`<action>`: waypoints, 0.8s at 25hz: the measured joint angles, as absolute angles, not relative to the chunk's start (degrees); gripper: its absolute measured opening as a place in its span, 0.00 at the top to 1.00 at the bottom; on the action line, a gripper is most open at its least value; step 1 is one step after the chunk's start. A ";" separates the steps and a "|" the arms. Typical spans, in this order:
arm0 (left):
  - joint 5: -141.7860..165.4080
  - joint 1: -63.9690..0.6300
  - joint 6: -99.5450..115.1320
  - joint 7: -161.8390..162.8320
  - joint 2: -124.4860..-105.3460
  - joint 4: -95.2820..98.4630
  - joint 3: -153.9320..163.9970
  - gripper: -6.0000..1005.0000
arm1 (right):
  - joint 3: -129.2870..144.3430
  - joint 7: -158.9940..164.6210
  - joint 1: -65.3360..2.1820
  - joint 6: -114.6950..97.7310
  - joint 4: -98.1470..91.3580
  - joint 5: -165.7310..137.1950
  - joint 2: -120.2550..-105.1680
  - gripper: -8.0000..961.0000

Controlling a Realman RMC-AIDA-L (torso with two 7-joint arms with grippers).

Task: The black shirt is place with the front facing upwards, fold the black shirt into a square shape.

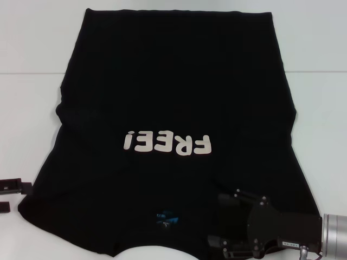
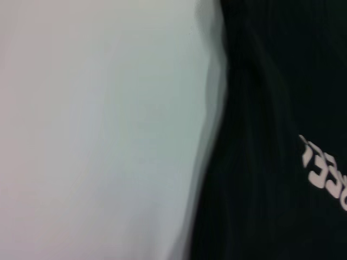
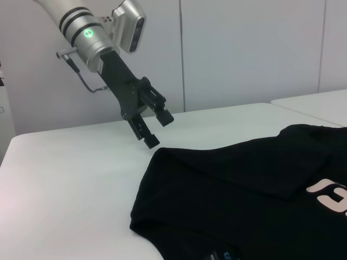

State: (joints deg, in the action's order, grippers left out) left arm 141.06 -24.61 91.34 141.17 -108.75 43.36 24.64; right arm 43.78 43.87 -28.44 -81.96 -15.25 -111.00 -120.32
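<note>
On the white table (image 1: 38, 43), the black shirt (image 1: 173, 97) lies flat; left gripper (image 3: 156, 129) and right gripper (image 1: 223, 219) spread, empty.

Bright, even light all round, barely any shadows. Left wrist view is smeared with blur; shirt (image 2: 271, 135) edge looks streaky.

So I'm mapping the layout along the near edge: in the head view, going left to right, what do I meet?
Left gripper on the white table → black shirt with its blue neck tag → right gripper over the shirt's near right corner.
</note>
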 joint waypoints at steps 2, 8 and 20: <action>141.11 -24.61 90.29 140.95 -108.78 42.84 25.22 0.14 | 43.73 43.85 -28.44 -81.95 -15.23 -111.00 -120.32 0.02; 141.15 -24.71 88.56 140.24 -108.95 41.40 25.74 0.15 | 43.67 43.89 -28.60 -81.63 -15.20 -111.00 -120.32 0.02; 141.10 -25.34 87.43 139.77 -108.98 38.90 25.67 0.17 | 43.68 44.13 -28.56 -81.47 -15.20 -111.00 -120.32 0.02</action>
State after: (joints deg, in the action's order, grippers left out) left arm 141.10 -25.34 87.43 139.77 -108.98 38.90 25.67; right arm 43.68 44.13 -28.56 -81.47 -15.20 -111.00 -120.32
